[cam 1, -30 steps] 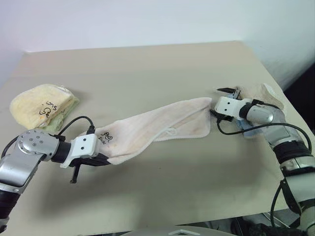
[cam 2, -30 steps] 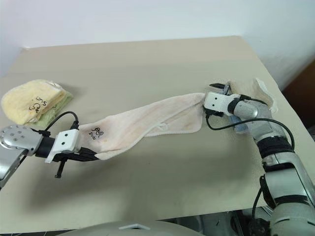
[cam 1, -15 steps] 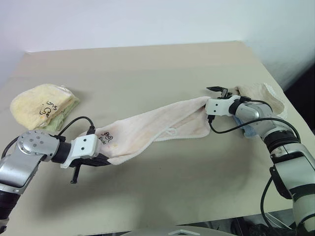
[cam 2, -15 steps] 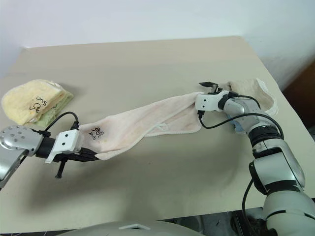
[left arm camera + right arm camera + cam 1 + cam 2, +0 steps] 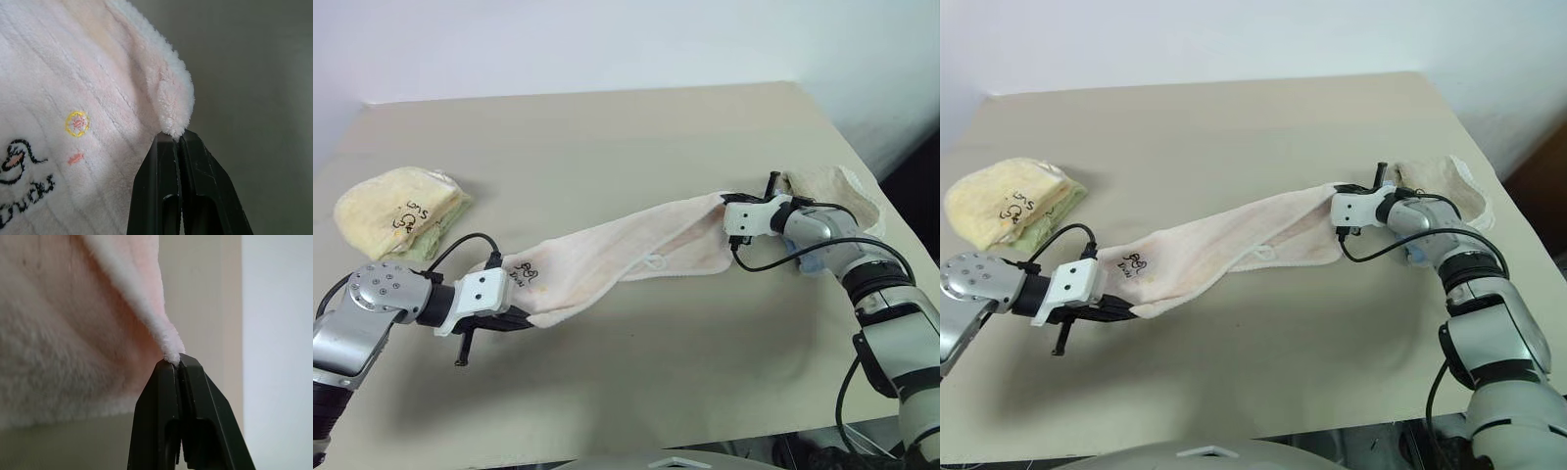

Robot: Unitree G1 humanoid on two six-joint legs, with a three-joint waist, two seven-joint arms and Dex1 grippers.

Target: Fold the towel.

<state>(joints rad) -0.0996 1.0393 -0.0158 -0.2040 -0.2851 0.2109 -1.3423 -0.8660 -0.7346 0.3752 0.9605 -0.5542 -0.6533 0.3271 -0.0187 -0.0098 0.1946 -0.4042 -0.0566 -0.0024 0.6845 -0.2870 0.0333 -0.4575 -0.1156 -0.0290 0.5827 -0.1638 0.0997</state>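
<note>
The towel [image 5: 626, 257] lay stretched in a long diagonal band across the beige surface [image 5: 607, 137], running from the robot's near left toward the far right. It was pale pink-white terry, with a black printed mark near its left end and a small white loop tag [image 5: 653, 262] hanging off the near long edge, roughly past the middle.

The left claw [image 5: 514, 320] was clamped on the towel's near left end. In the left wrist view its 2 black fingers [image 5: 166, 196] were pressed together with a fluffy corner of the cloth pinched at their tips, and the black print and a small yellow ring stitched in the pile showed beside them.

The right claw [image 5: 732, 204] was at the towel's far right corner. In the right wrist view its fingers [image 5: 168, 416] met tightly on the white edge of the cloth, so both ends of the towel were gripped at once.

A folded yellow towel [image 5: 399, 212] with black print sat on the surface near the left edge, well apart from the pink one. A beige towel [image 5: 832, 191] with white trim lay bunched just behind the right claw, near the surface's right edge.
</note>
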